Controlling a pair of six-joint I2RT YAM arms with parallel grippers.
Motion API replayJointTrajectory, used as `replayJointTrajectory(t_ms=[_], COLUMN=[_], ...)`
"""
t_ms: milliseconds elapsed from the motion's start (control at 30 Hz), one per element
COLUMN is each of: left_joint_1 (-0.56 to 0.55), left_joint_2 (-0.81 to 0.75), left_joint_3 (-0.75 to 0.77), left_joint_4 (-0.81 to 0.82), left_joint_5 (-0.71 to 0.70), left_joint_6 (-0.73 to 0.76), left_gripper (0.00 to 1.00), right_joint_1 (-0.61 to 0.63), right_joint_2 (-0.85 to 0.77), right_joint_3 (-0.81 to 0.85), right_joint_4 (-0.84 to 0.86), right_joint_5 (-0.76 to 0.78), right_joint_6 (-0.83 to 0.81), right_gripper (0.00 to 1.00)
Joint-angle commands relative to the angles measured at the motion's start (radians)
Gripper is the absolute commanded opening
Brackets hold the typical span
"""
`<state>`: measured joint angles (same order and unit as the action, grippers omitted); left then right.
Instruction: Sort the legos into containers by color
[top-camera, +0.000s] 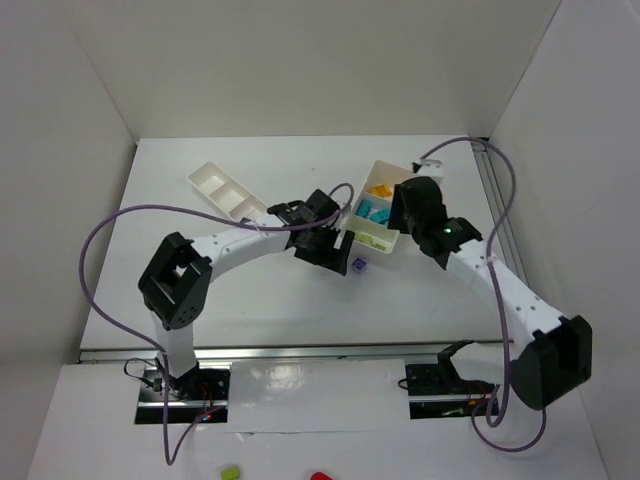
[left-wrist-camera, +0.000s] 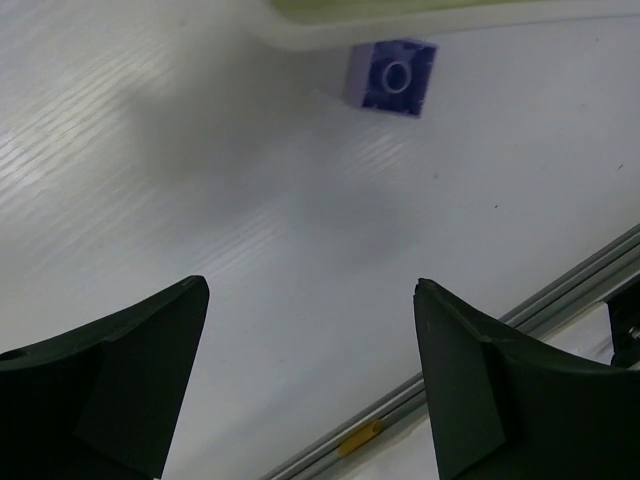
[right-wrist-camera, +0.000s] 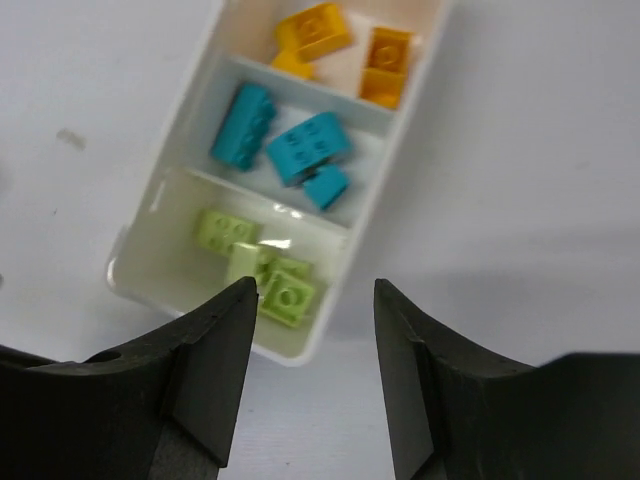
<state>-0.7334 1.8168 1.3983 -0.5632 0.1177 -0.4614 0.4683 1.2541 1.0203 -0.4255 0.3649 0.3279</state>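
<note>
Left pincer (left-wrist-camera: 308, 300) hangs wide and empty over the surface (left-wrist-camera: 250, 180), apparently lined up on the purple lego (left-wrist-camera: 392, 77) just beside the three-section tray (right-wrist-camera: 295, 350), while the right pincer (right-wrist-camera: 315, 300), half-parted and empty, hovers above that tray's lime compartment (right-wrist-camera: 170, 260)

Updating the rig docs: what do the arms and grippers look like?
Both the left arm and right arm have white links with black joint housings. A purple cable runs along each. A green light glows on the right arm. The left gripper and right gripper have dark wedge-shaped fingers.
</note>
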Motion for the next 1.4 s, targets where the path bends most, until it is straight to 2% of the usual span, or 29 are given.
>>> replayJointTrajectory(t_ms=[0,100,200,267,433,633,867,1300,1367], left_joint_1=[-0.064,-0.119,-0.133,-0.143,-0.165,-0.175,-0.175,-0.175,-0.175], left_joint_2=[0.059,0.117,0.202,0.237,0.343,0.400,0.357,0.199,0.162], left_joint_3=[0.077,0.125,0.201,0.235,0.327,0.378,0.390,0.275,0.263], left_joint_4=[0.083,0.112,0.112,0.112,0.103,0.080,0.068,0.037,0.003], left_joint_5=[0.013,-0.064,-0.115,-0.125,-0.214,-0.299,-0.299,-0.288,-0.334], left_joint_6=[0.044,0.066,0.066,0.085,0.098,0.098,0.127,0.106,0.096], left_gripper=[0.93,1.00,1.00,0.98,0.83,0.75,0.48,0.44,0.44], right_joint_1=[-0.081,-0.137,-0.172,-0.186,-0.207,-0.217,-0.226,-0.226,-0.226], right_joint_2=[-0.126,-0.199,-0.249,-0.263,-0.263,-0.263,-0.263,-0.243,-0.243], right_joint_3=[-0.015,-0.015,-0.025,-0.025,-0.025,-0.025,-0.015,-0.015,-0.015], right_joint_4=[-0.100,-0.163,-0.194,-0.203,-0.220,-0.220,-0.211,-0.191,-0.191], right_joint_5=[0.120,0.146,0.157,0.157,0.148,0.129,0.129,0.111,0.111], right_joint_6=[0.051,0.082,0.092,0.092,0.080,0.071,0.062,0.053,0.053], right_gripper=[0.58,0.67,0.76,0.77,0.77,0.78,0.78,0.78,0.78])
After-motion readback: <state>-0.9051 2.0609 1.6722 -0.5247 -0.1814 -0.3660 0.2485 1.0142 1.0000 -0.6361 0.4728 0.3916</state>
